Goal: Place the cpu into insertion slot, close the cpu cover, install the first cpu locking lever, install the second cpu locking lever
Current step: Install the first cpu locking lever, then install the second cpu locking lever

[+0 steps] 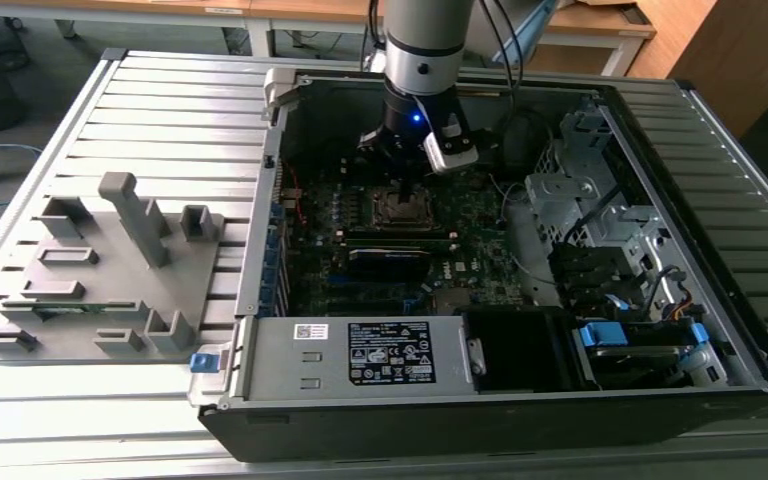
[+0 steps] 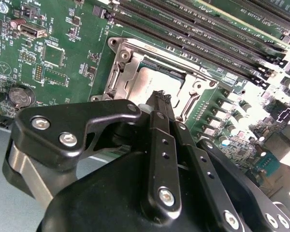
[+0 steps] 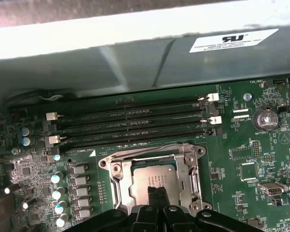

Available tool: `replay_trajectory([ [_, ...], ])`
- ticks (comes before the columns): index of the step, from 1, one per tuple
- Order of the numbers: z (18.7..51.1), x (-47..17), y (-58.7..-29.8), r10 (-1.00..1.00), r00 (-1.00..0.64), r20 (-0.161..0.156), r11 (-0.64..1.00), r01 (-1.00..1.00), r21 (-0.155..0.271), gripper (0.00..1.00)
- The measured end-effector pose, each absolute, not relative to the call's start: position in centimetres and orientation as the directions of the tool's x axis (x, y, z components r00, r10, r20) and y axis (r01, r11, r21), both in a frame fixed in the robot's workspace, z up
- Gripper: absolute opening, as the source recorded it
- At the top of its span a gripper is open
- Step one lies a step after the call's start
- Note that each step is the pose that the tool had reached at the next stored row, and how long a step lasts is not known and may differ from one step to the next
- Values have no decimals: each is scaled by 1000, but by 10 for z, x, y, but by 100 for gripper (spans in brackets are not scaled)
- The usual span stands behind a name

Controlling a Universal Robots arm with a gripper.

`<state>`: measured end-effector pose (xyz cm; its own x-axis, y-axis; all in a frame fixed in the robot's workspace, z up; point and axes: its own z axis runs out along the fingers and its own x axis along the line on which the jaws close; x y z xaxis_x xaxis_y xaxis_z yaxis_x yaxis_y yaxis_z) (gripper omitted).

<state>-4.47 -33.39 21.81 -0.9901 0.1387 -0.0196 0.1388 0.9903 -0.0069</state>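
Note:
The cpu [image 3: 154,180] [image 2: 157,79], a square chip with a grey metal top, lies flat in the insertion slot [image 3: 117,180] [image 1: 402,206] on the green board inside the open computer case. The silver cpu cover [image 3: 191,169] [image 2: 120,72] appears to lie down around it, the chip showing through its window. A thin silver lever rod [image 3: 145,149] runs along one edge of the socket. My gripper [image 2: 163,98] [image 3: 157,192] [image 1: 398,178] hangs directly over the socket. Its black fingers are shut together with nothing between them, the tips at the chip's edge.
Long black memory slots [image 3: 130,121] [image 2: 198,34] run beside the socket, and the case wall [image 3: 135,58] stands behind them. A grey power supply box [image 1: 357,355] fills the case's near corner. Cables [image 1: 518,140] hang close to the arm. A grey parts fixture [image 1: 104,270] lies on the exterior view's left.

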Motion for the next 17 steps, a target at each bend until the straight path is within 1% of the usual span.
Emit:
replay_trajectory([
  [17, 222, -45, -334, 138, -990, -20, 990, 139, -7, 11],
])
